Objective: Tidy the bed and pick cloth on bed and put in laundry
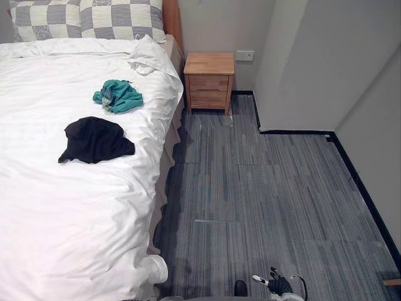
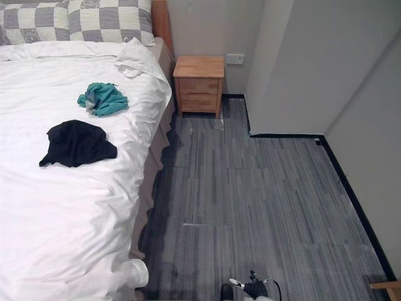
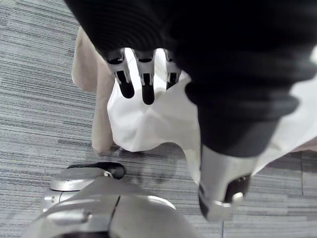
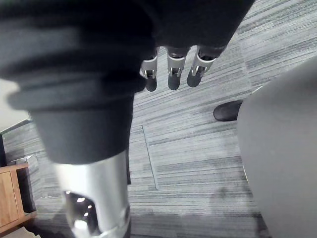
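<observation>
Black cloth (image 1: 94, 139) and teal cloth (image 1: 118, 96) on the white bed (image 1: 62, 219)
They lie apart, the teal one nearer the pillows (image 1: 119, 19). The left hand (image 3: 220, 173) hangs over the white sheet corner and the right hand (image 4: 94, 188) over the floor (image 1: 263, 188) — fingers (image 4: 171, 74) loose, holding nothing.

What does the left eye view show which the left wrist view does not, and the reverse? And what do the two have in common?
The left eye view adds the black cloth and the teal cloth, lying apart on the bed, the checked pillows and the wooden nightstand. The left wrist view adds the left robot hand from close, fingers relaxed and holding nothing. Both share the white sheet corner hanging at the foot of the bed, the beige bed skirt and the grey floor.
</observation>
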